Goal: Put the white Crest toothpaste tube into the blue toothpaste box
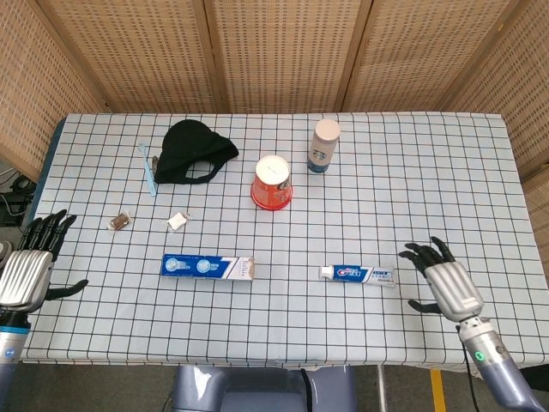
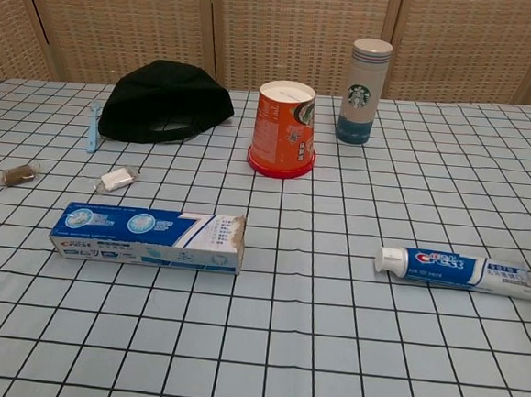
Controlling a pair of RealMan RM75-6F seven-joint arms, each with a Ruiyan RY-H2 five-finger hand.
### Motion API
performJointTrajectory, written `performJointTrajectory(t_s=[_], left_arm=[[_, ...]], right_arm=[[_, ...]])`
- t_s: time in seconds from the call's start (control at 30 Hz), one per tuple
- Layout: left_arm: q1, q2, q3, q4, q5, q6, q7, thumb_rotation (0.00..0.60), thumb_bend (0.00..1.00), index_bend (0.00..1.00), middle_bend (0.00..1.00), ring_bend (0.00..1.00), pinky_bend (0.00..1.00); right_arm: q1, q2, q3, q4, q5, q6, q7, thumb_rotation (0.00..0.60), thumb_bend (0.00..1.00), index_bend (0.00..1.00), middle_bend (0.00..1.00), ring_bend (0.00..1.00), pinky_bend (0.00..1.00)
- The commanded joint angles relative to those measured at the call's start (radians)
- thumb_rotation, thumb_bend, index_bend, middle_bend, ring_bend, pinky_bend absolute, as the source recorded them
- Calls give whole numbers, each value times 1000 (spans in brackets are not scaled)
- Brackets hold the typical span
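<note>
Right robot hand (image 1: 448, 283) open, fingers spread, empty, just at 3 o'clock of white Crest toothpaste tube (image 1: 358, 274) lying flat on checkered counter (image 1: 412, 189). Blue toothpaste box (image 1: 208, 267) off at 9 o'clock. Left robot hand (image 1: 27, 268) open too, at counter edge.

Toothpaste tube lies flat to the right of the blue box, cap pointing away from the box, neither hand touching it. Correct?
Not quite: the cap points toward the blue box, not away. The chest view shows the toothpaste tube's white cap at its left end, facing the box. The rest holds: it lies flat, untouched by either hand.
</note>
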Motion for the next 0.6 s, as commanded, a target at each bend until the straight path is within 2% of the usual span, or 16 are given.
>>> performJointTrajectory(t_s=[0.03, 0.13, 0.33, 0.6], left_arm=[[-6, -4, -4, 4, -12, -16, 9, 600, 0, 0, 0, 0, 0], [-9, -8, -5, 6, -18, -28, 18, 600, 0, 0, 0, 0, 0], [-21, -9, -11, 15, -33, -63, 10, 600, 0, 0, 0, 0, 0], [-22, -11, -14, 17, -37, -70, 13, 600, 0, 0, 0, 0, 0]], right_arm=[[93, -123, 65, 29, 96, -80, -185, 600, 52, 344, 368, 348, 295], [123, -188, 82, 65, 166, -111, -251, 600, 96, 349, 397, 387, 352], [158, -285, 101, 101, 326, -162, -343, 600, 131, 364, 406, 395, 365], [183, -343, 86, 140, 404, -180, -395, 600, 176, 378, 415, 403, 368]])
